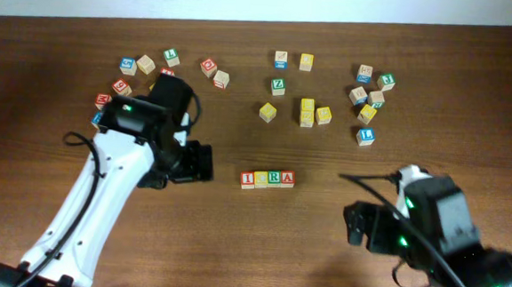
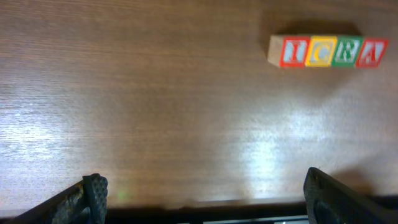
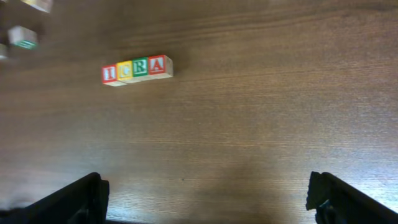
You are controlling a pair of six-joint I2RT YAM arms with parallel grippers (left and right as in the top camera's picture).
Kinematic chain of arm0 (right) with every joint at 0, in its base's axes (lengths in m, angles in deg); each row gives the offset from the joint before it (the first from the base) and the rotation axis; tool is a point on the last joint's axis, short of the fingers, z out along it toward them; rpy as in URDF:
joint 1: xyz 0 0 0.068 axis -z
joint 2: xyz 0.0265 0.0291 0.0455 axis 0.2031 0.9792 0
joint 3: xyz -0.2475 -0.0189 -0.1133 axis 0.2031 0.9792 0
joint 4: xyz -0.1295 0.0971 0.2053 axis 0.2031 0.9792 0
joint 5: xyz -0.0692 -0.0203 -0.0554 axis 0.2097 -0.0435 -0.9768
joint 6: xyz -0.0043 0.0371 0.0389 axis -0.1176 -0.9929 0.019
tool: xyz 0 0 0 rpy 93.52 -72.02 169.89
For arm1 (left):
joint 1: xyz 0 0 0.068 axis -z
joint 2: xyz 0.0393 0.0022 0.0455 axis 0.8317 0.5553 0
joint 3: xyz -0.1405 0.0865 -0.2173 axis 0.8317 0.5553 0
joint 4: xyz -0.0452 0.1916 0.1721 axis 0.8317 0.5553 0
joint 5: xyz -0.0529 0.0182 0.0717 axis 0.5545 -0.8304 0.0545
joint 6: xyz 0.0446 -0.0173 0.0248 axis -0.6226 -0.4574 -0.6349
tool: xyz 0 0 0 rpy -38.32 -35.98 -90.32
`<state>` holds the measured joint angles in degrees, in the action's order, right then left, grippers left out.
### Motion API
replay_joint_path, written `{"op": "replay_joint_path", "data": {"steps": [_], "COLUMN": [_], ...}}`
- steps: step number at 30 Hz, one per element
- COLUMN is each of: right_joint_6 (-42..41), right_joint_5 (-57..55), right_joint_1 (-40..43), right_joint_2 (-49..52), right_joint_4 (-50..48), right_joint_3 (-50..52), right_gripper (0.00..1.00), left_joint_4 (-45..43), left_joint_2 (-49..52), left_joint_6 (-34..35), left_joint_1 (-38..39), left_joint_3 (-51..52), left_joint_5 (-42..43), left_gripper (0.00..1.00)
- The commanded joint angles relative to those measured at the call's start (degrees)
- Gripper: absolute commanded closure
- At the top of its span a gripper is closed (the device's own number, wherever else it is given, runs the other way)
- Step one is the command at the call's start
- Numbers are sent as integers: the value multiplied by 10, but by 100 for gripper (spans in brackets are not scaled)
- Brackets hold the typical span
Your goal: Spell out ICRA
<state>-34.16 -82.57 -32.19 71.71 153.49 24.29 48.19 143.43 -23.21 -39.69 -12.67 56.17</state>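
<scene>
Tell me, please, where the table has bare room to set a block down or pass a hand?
Bare wood lies in front of the ICRA row, out to the near edge, and in the band between that row and the yellow cubes behind it. Crowded: the far strip, with a left cluster and a right cluster of loose cubes.

I see a dark wooden table [image 1: 232, 249]. Near its middle, four cubes sit in a touching row, left to right: red I cube [image 1: 248, 179], yellow C cube [image 1: 262, 179], green R cube [image 1: 274, 178], red A cube [image 1: 288, 178]. Along the far side, loose cubes [image 1: 145, 64] lie scattered in clusters, among them a green Z cube [image 1: 278, 86] and a blue L cube [image 1: 366, 136].
</scene>
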Motion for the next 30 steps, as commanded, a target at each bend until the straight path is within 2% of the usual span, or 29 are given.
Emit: {"op": "replay_joint_path", "data": {"steps": [1, 6, 8, 12, 27, 30], "right_joint_6": [-5, -5, -5, -5, -5, 3], "right_joint_5": [-11, -22, -52, -56, -56, -85], "right_joint_1": [-3, -3, -3, -3, -3, 12], "right_joint_2": [-68, -114, -115, -115, -115, -116], "right_joint_4": [-2, -2, -2, -2, -2, -13], "right_joint_3": [21, 30, 32, 32, 32, 34], "right_gripper": [5, 5, 1, 2, 2, 2], "left_joint_4": [14, 11, -1, -13, -10, -10], "left_joint_2": [-74, -270, -357, -446, -452, -452], "left_joint_6": [31, 154, 211, 219, 219, 219], "left_joint_1": [44, 136, 165, 167, 167, 167], "left_joint_3": [9, 54, 108, 142, 142, 142], "left_joint_5": [-29, -146, -214, -224, -224, -224], "left_gripper": [9, 7, 1, 1, 1, 1]}}
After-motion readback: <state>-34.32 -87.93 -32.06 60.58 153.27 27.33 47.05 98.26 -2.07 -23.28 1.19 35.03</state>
